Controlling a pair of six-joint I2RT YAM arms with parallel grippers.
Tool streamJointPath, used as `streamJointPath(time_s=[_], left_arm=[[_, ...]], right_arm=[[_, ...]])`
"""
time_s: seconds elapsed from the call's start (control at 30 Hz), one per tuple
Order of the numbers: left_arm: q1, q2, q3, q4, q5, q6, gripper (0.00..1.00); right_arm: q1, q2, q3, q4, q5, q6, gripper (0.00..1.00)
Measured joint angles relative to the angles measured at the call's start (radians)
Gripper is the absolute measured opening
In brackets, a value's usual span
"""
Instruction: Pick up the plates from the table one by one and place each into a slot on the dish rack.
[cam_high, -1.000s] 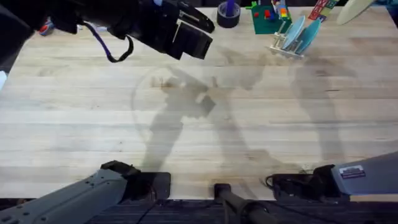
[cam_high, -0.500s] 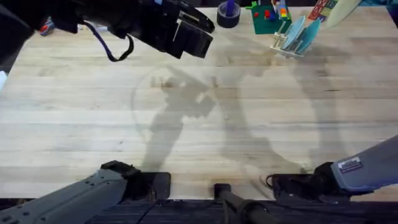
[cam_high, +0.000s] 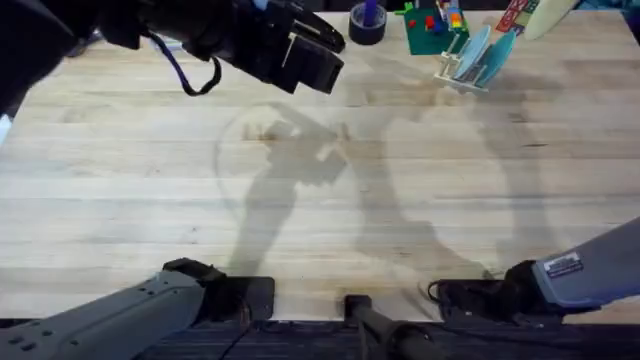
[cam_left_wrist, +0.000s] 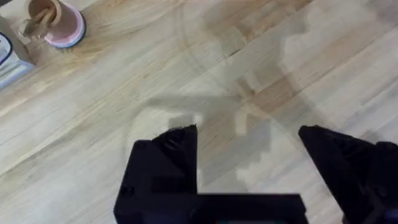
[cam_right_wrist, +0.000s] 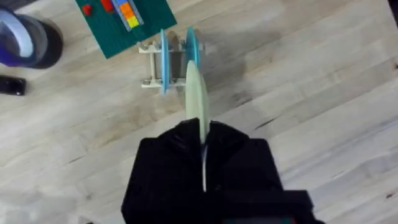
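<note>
The desk (cam_high: 420, 200) is pale wood with long grain lines. Two plates (cam_right_wrist: 176, 53) in the cream rack (cam_right_wrist: 148, 65) are light blue. The plate (cam_right_wrist: 195, 102) between the black fingers (cam_right_wrist: 230, 155) is creamy yellow. The mat (cam_right_wrist: 124, 22) is green.

Counting up from here: 3 plates in all. 2 blue plates (cam_right_wrist: 176, 57) stand on edge in the 1 dish rack (cam_right_wrist: 151, 63), and 1 cream plate (cam_right_wrist: 196, 102) is pinched edge-on in my right claw (cam_right_wrist: 204, 155). That's 1 rack, 1 wooden table (cam_high: 400, 200). I've got 2 claws going: the right one clamped on that plate, the left claw (cam_left_wrist: 249, 149) spread wide with nothing in it. Off to the side, 1 dark tape roll (cam_right_wrist: 28, 40) and 1 green board (cam_right_wrist: 127, 22) with coloured blocks.
</note>
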Motion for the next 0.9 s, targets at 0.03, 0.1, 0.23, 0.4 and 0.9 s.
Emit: streamJointPath(time_s=[0.03,0.1,0.23,0.4,0.9], left_arm=[[0.0,0.0,0.0,0.003,0.0,0.0,0.994],[0.0,0.0,0.0,0.006,0.0,0.0,0.995],[0.0,0.0,0.0,0.006,0.0,0.0,0.996],[0.0,0.0,0.0,0.006,0.0,0.0,0.996],[0.0,0.0,0.0,0.006,0.0,0.0,0.995]], right_arm=[[0.0,0.0,0.0,0.006,0.0,0.0,0.029],[0.0,0.0,0.0,0.025,0.0,0.0,0.029],[0.0,0.001,0.0,0.055,0.0,0.0,0.029],[0.0,0.034,0.002,0.068,0.0,-0.008,0.029],[0.0,0.171,0.002,0.145,-0.003,-0.019,0.029]])
